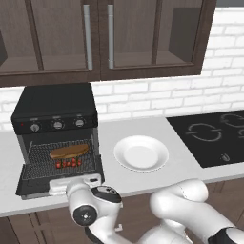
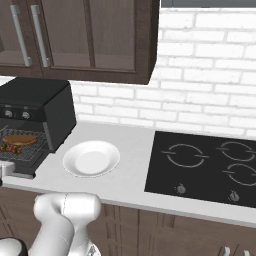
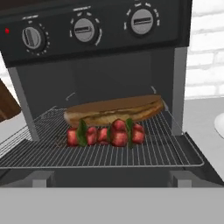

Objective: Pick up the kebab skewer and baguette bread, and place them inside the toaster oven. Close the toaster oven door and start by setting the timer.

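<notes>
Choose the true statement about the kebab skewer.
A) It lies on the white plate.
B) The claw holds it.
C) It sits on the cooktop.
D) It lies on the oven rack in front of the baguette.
D: the kebab skewer rests on the wire rack of the toaster oven, just in front of the baguette bread.

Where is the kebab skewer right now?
The kebab skewer lies on the wire rack inside the open toaster oven, directly in front of the baguette bread.
</notes>
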Robot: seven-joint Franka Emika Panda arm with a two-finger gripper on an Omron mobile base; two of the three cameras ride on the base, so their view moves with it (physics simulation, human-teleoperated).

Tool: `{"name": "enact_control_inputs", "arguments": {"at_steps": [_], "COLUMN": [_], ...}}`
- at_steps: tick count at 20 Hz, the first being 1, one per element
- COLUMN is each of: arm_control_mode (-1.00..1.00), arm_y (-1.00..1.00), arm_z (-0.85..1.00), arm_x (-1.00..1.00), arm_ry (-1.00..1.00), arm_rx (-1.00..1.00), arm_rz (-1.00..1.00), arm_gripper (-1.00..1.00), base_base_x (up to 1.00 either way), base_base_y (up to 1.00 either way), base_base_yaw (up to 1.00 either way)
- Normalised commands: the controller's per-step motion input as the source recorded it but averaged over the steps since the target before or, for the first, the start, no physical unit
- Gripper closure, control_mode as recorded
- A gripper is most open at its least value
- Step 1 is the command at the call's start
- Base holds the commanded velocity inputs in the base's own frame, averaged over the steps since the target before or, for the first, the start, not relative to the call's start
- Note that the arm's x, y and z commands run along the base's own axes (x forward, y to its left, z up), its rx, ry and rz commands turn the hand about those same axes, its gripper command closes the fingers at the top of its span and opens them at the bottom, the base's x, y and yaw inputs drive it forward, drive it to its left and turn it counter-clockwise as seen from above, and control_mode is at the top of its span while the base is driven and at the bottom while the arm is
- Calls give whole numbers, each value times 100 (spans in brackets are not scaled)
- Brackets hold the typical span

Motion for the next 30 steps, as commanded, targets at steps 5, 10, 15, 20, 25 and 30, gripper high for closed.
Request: {"name": "enact_control_inputs", "arguments": {"at_steps": [5, 10, 15, 20, 25, 30], "arm_control_mode": [-100, -100, -100, -100, -100, -100], "arm_y": [3, 23, 35, 14, 0, 0], "arm_z": [1, 0, -1, -3, -8, -4], "arm_x": [24, 11, 0, 0, 0, 0], "arm_ry": [0, 3, 1, 1, 0, 1], "arm_rx": [0, -1, -4, 0, 0, 0], "arm_rz": [0, 0, 0, 0, 0, 0], "arm_gripper": [-100, -100, -100, -100, -100, -100], "base_base_x": [0, 0, 0, 0, 0, 0], "base_base_y": [0, 0, 0, 0, 0, 0], "base_base_yaw": [0, 0, 0, 0, 0, 0]}}
